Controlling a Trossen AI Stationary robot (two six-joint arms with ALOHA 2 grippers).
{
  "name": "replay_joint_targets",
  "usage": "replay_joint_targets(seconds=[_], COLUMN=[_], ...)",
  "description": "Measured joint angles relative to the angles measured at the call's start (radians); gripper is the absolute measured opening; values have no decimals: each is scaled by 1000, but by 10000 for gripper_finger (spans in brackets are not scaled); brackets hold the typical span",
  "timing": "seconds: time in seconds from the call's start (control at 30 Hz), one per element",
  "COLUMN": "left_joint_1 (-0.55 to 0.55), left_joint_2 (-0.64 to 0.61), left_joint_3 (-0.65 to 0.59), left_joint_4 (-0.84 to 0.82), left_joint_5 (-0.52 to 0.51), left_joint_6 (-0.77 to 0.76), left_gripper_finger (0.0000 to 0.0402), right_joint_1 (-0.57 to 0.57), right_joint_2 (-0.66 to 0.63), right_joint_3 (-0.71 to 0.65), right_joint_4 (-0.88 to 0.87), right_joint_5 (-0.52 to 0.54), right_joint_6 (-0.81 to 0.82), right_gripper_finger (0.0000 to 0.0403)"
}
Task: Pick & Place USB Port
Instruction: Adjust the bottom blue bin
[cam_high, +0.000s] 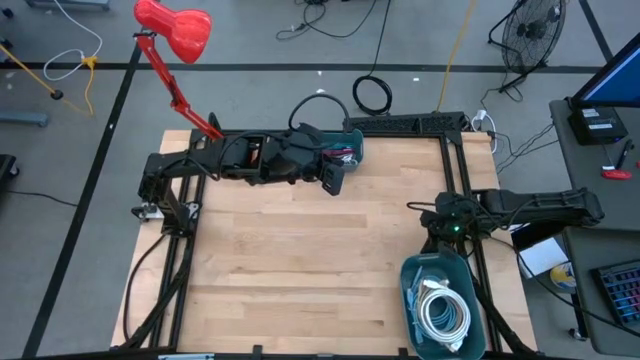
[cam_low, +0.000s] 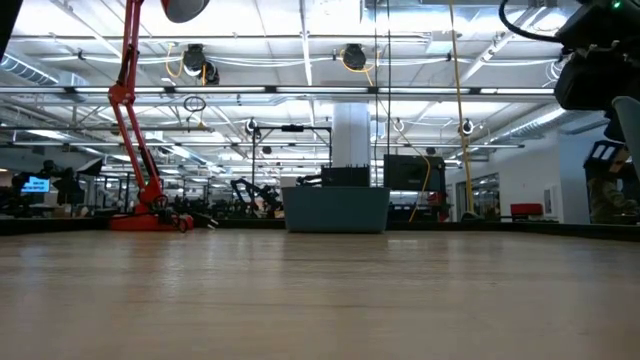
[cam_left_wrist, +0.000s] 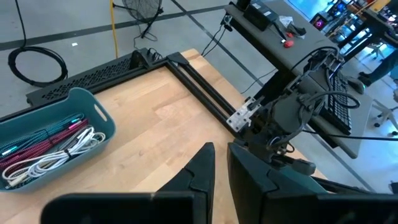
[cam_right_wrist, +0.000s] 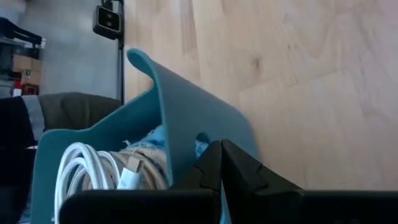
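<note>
A teal bin (cam_high: 345, 140) sits at the table's far edge and holds red, green and white USB cables (cam_left_wrist: 43, 152). A second teal bin (cam_high: 412, 300) at the near right corner holds coiled white cables (cam_high: 443, 310), seen close in the right wrist view (cam_right_wrist: 84, 168). My left gripper (cam_high: 333, 180) hangs just on the near side of the far bin, slightly open and empty (cam_left_wrist: 221, 165). My right gripper (cam_high: 440, 222) grips the far rim of the near bin, holding it up off the table.
A red desk lamp (cam_high: 175, 35) is clamped at the far left corner. A black frame (cam_high: 455, 150) runs along the table's far and right edges. Bare wood (cam_high: 300, 260) spreads across the middle and near left. In the low view the far bin (cam_low: 337, 209) stands mid-table.
</note>
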Motion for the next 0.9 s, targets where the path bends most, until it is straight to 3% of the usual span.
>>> replay_joint_targets(seconds=[0.27, 0.9], left_joint_1=[-1, -5], left_joint_2=[0, 0], left_joint_3=[0, 0], left_joint_4=[2, 3], left_joint_5=[0, -10], left_joint_6=[0, 2], left_gripper_finger=[42, 42], right_joint_1=[0, 52], right_joint_2=[0, -2], right_joint_3=[0, 43], right_joint_4=[-154, -273], right_joint_5=[27, -13], right_joint_6=[7, 60], right_gripper_finger=[0, 0])
